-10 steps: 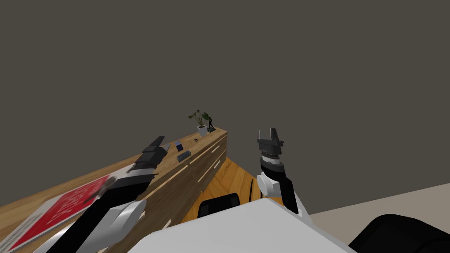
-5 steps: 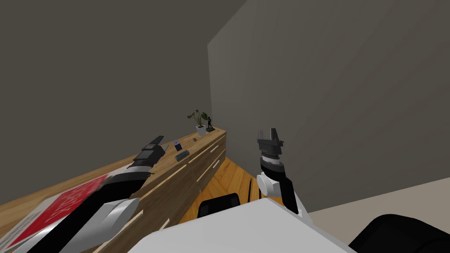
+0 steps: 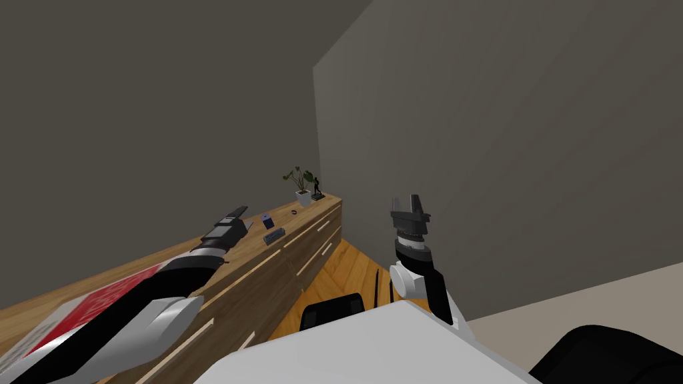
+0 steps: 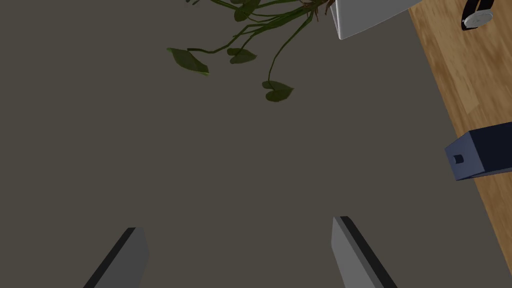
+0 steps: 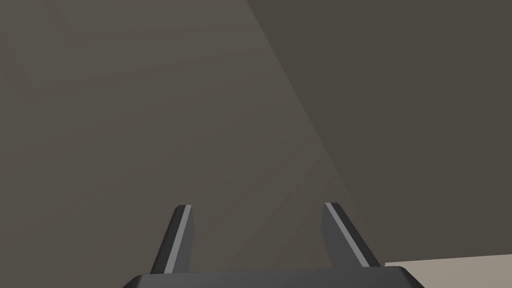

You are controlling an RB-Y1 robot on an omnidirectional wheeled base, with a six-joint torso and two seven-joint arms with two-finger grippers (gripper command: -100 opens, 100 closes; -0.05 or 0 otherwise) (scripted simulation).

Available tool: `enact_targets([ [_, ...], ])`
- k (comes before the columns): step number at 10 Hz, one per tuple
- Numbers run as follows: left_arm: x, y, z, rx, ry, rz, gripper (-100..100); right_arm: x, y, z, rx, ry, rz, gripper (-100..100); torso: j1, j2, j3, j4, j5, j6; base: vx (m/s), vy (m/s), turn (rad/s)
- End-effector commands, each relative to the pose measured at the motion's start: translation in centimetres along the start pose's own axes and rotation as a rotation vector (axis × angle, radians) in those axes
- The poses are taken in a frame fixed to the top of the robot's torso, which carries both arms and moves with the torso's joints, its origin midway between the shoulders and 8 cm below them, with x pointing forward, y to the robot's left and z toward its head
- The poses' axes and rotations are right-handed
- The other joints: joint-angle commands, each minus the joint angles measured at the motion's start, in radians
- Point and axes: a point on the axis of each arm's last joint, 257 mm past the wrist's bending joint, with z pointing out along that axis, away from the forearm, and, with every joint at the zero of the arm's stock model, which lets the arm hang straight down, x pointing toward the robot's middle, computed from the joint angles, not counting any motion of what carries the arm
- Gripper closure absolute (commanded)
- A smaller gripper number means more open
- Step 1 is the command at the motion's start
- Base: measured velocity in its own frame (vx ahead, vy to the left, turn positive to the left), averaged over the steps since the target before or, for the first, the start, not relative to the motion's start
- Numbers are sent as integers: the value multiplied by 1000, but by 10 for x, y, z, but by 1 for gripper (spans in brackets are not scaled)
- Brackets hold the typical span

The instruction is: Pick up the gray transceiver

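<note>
Left tool (image 3: 235,217) spread, low over desk (image 3: 313,208), likely lining up on grey transceiver (image 3: 274,235). It's aimed past blue box (image 4: 482,157), needs re-aiming. Right tool (image 3: 409,203) spread, parked clear.

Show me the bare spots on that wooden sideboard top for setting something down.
Bare wood runs on the wooden sideboard top between the flat red-and-white mat and the small gray transceiver, partly under the left arm. The far end is crowded: dark blue box, black watch, white potted plant, small dark figurine.
</note>
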Motion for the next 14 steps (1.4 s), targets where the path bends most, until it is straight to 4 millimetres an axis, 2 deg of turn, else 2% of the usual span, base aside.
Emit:
enact_targets([
  [1,-6,13,0,-52,0,-5,-100,0,0,0,0,0,0,0,0,0,0,0,0,0,-19,-42,-12],
  [2,-17,13,5,-69,0,-14,-100,0,0,0,0,0,0,0,0,0,0,0,0,0,-25,-50,-18],
  [4,-17,26,4,-119,-2,-14,-100,0,0,0,0,0,0,0,-1,0,0,0,0,0,-1,-40,0],
  [5,-29,26,8,-139,-5,-25,-100,0,0,0,0,0,0,0,0,-1,0,0,0,0,8,-41,-20],
  [7,-29,37,6,-184,-7,-25,-100,0,0,0,0,0,0,0,0,-1,0,0,0,0,0,-31,-3],
  [8,-41,38,10,-207,-11,-38,-100,0,0,0,0,0,0,0,1,-1,0,0,0,0,1,-44,-19],
  [10,-42,49,7,-250,-14,-38,-100,0,0,0,0,0,0,0,0,-1,0,0,0,0,2,-31,-4],
  [11,-53,48,11,-270,-21,-54,-100,0,0,0,0,0,0,0,1,-1,0,0,0,0,5,-44,-26],
  [13,-54,60,7,-318,-24,-54,-100,0,0,0,0,0,0,0,0,-1,-1,0,0,0,6,-31,-4],
  [14,-66,61,9,-344,-33,-73,-100,0,0,0,0,0,0,0,1,-1,-1,0,0,0,17,-41,-25],
])
